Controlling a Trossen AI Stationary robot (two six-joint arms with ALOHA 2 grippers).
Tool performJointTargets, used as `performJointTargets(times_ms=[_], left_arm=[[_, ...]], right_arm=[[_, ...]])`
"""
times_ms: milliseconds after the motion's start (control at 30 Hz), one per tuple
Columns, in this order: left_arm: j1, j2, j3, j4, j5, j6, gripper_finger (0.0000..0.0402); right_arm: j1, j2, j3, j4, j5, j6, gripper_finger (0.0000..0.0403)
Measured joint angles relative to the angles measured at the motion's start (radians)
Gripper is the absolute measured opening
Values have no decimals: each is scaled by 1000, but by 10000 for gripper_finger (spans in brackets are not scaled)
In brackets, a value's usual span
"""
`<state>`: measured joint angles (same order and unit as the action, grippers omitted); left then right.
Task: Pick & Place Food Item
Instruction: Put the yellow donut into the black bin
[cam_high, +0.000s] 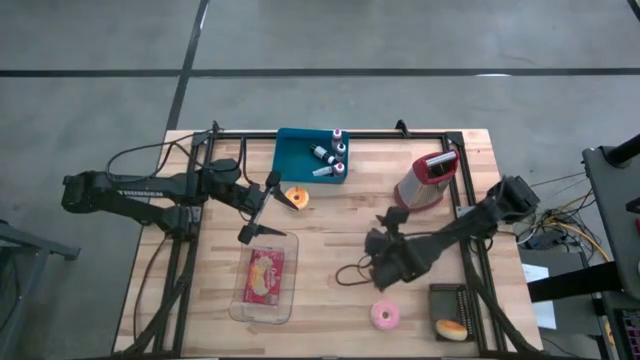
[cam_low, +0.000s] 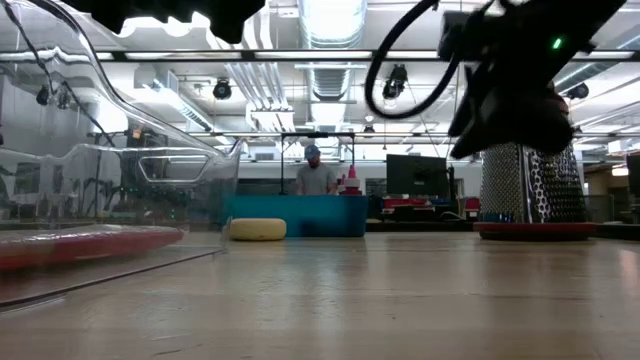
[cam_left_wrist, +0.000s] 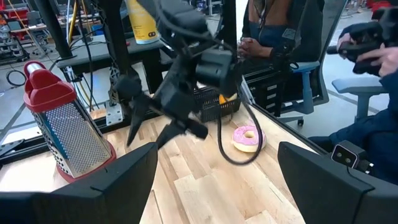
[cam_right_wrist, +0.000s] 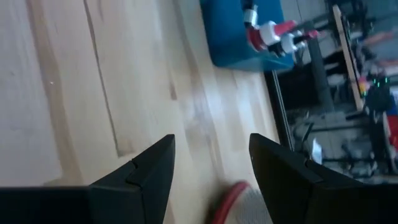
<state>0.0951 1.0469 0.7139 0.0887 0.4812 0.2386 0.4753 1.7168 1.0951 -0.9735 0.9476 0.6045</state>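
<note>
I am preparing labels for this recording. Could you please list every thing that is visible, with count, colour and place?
clear container: one, transparent, front-left of the table, holding a red and yellow food item
yellow donut: one, yellow-orange, just in front of the blue tray
blue tray: one, blue, back centre, with small white and red bottles inside
grater: one, metal with red top and base, back right
pink donut: one, pink, front, right of centre
dark basket: one, black, front-right corner, holding a yellow-orange food piece
table: one, light wood
left gripper: one, dark, open, between the yellow donut and the clear container
right gripper: one, dark, open, over bare table right of centre
</note>
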Motion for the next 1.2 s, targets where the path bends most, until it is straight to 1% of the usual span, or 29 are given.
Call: performJointTargets(times_ms=[200,300,367,400,500,633,700,800,867,933,1033,1100,1200], left_arm=[[0,0,0,0,0,0,339],[0,0,0,0,0,0,339],[0,0,0,0,0,0,339],[0,0,0,0,0,0,339],[0,0,0,0,0,0,339],[0,0,0,0,0,0,339],[0,0,0,0,0,0,339],[0,0,0,0,0,0,339],[0,0,0,0,0,0,339],[0,0,0,0,0,0,339],[0,0,0,0,0,0,339],[0,0,0,0,0,0,339],[0,0,0,0,0,0,339]], right_arm=[[-110,0,-92,317,-8,-329,203],[-171,0,-122,509,-10,-526,203],[-210,0,-140,638,-36,-672,203],[-230,0,-149,696,-68,-739,203],[-301,0,-164,809,-215,-889,203],[-397,0,-164,876,-418,-1055,203],[-431,0,-157,892,-479,-1129,203],[-463,5,-140,942,-539,-1211,203],[-472,20,-133,979,-555,-1244,203],[-476,49,-126,1037,-556,-1244,203],[-478,105,-110,1138,-555,-1193,203],[-478,153,-90,1176,-540,-1177,203],[-477,227,-45,1171,-452,-1184,203]])
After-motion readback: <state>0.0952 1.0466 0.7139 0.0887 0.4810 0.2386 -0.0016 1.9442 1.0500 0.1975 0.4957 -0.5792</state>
